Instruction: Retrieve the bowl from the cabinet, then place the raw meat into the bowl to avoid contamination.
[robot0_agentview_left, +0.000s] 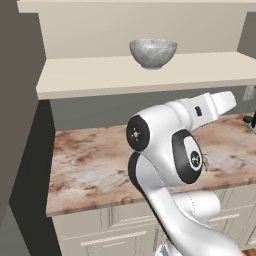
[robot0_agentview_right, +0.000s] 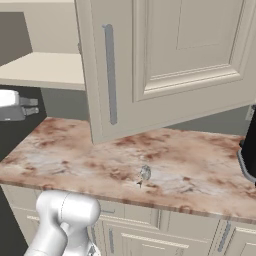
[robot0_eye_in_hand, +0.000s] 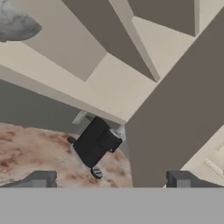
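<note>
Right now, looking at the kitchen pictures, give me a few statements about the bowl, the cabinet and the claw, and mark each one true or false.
1. The bowl stands upright on the cabinet shelf. True.
2. The claw is shut on the bowl. False: it is open and empty, apart from the bowl.
3. A cabinet door is swung open, with its grey bar handle showing. True.
4. The bowl sits on the marble counter. False: it is on the shelf above the counter.
5. A dark appliance stands on the counter. True.
</note>
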